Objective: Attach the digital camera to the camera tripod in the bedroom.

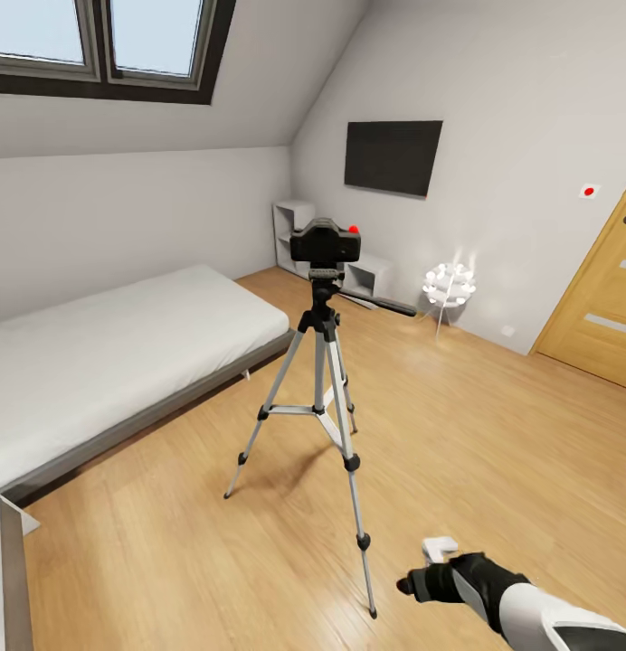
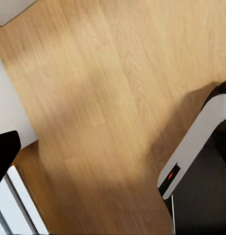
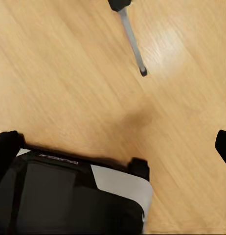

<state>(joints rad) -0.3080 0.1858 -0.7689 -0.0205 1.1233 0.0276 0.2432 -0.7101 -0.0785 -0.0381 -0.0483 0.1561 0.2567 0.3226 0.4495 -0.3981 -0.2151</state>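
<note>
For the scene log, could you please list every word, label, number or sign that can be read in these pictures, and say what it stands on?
No text can be read in any view.
Robot's black body panel: a faint line of lettering in the right wrist view, too blurred to read.
Red-dot sign on the wall beside the door: a symbol with no words.
Digital camera on the camera tripod: no legible marking.
</note>
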